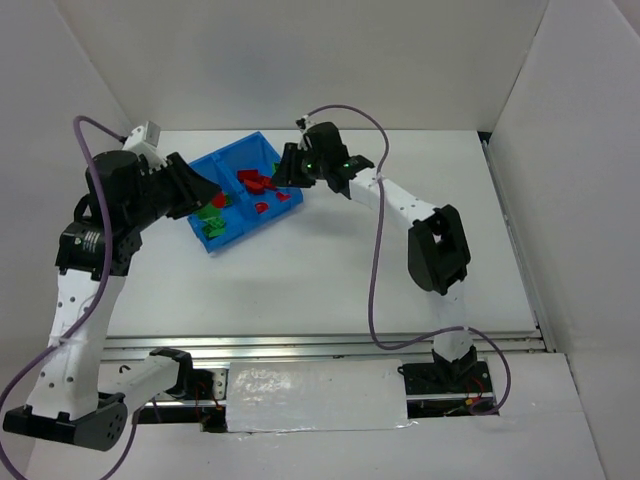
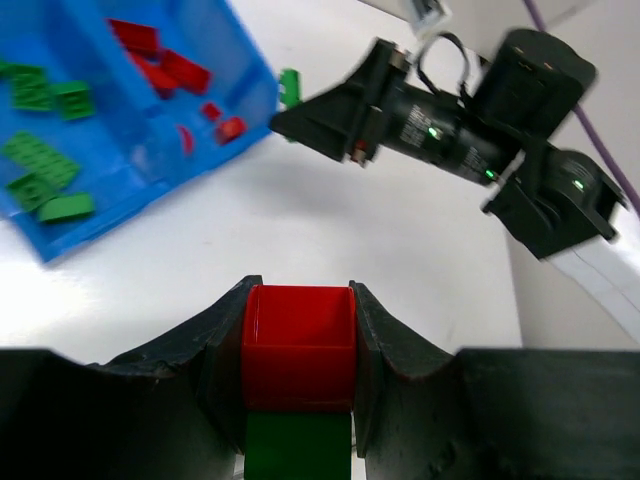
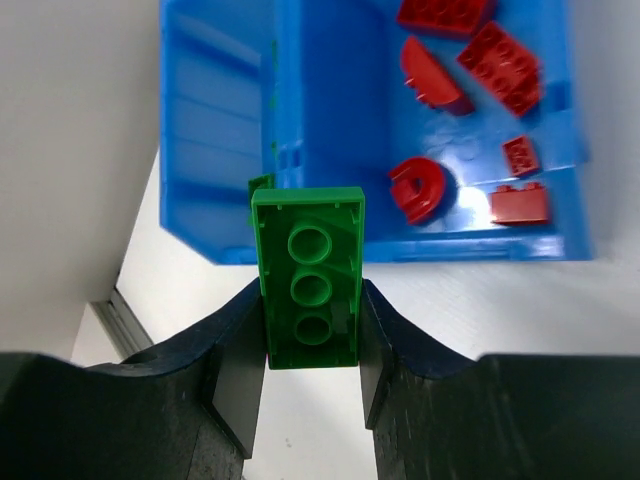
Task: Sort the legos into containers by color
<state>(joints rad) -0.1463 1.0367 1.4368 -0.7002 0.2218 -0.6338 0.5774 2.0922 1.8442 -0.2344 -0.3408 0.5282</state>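
Observation:
The blue bin (image 1: 236,153) sits at the back left of the table. One compartment holds several red bricks (image 1: 259,184), the other several green bricks (image 1: 212,226). My left gripper (image 1: 212,193) is at the bin's left side, shut on a joined pair, a red brick (image 2: 298,345) on a green brick (image 2: 298,452). My right gripper (image 1: 283,172) is at the bin's right rim, shut on a long green brick (image 3: 310,275). That brick's end reaches over the bin wall (image 3: 225,130). The red bricks (image 3: 468,60) lie just left of it.
White walls enclose the table on the left, back and right. The right arm's elbow (image 1: 438,248) hangs over the table's right half. The right gripper with its green brick (image 2: 289,87) also shows in the left wrist view, beside the bin (image 2: 252,100).

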